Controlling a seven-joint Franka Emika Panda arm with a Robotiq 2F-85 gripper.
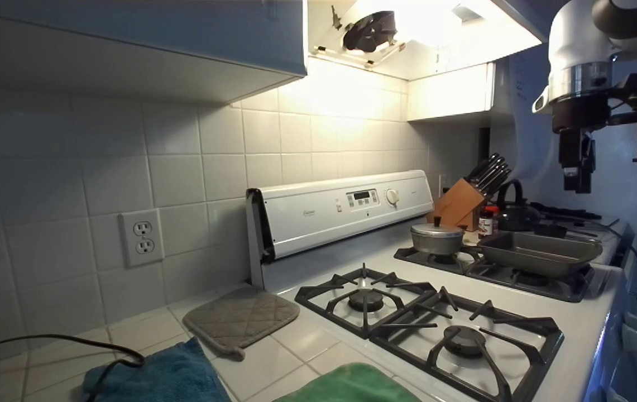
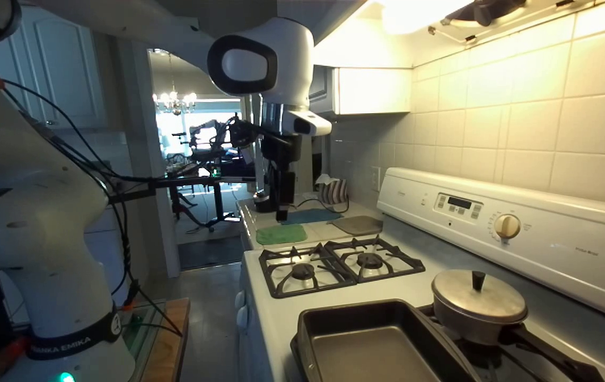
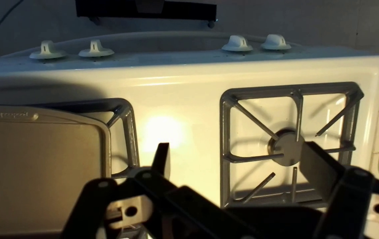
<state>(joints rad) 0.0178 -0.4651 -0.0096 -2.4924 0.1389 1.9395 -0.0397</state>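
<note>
Because my gripper [image 3: 237, 156] hangs above the stove [image 3: 186, 99] — jaws apart, empty — I judge a slanting descent could clip the baking pan [image 3: 43, 172] resting below on a grate [image 3: 131, 139]; beyond it stands a lidded pot [image 2: 480, 300].

Above the stove [image 3: 189, 93], a lamp [image 2: 421, 13] is shining so strongly that it is burning out to plain white in both exterior views. Behind the stove, wall tiles [image 1: 340, 106] are glowing warm yellow; farther from it, they are sinking into grey dimness. Beyond the stove, in an exterior view, a window [image 2: 222, 115] is also glaring. In the wrist view, a glare spot [image 3: 164, 131] is whitening the stove's surface, a shadow [image 3: 59, 89] is darkening part of it, and the jaws are appearing mostly black.
</note>
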